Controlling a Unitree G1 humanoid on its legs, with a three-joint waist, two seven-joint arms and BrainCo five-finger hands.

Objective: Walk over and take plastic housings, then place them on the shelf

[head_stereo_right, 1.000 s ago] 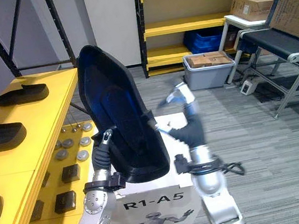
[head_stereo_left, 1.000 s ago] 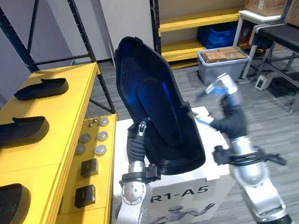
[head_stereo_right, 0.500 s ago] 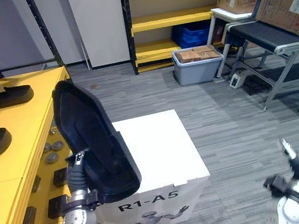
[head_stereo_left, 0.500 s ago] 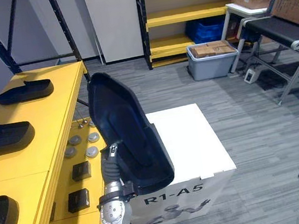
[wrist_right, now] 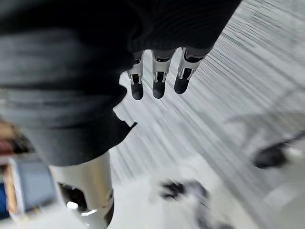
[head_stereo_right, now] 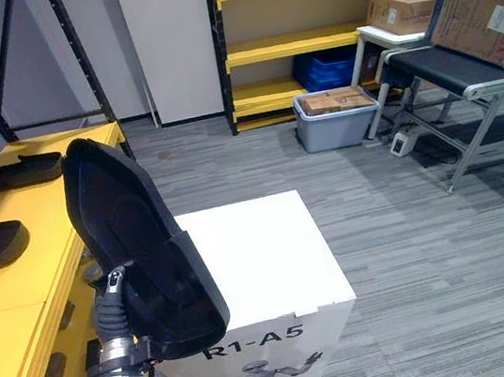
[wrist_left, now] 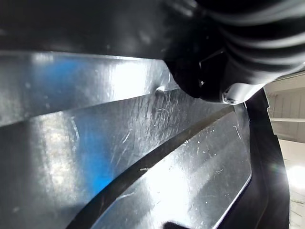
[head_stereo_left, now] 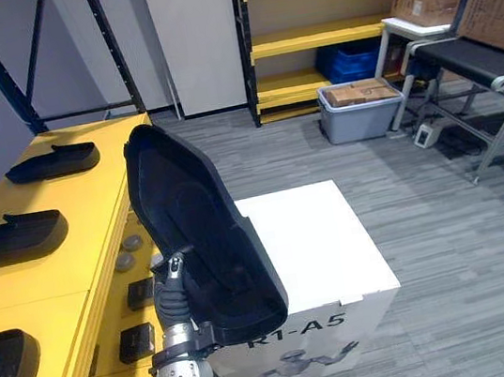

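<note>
Because the left hand (head_stereo_left: 171, 281) is largely hidden behind the upright black housing (head_stereo_left: 205, 243) borne on it, its grip cannot be told. The right hand (wrist_right: 157, 88) is seen loosely spread over the grey floor (head_stereo_left: 450, 244). A white box (head_stereo_left: 322, 244) stands beside the left hand; three more housings (head_stereo_left: 8, 239) are counted on the yellow shelf (head_stereo_left: 89, 241) to its left.

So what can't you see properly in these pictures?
Most of the left hand: behind the big black plastic housing, eye views.
The nearest black housing on the yellow shelf: cut by the left eye view's edge.
The floor past the right hand: blurred, right wrist view.
</note>
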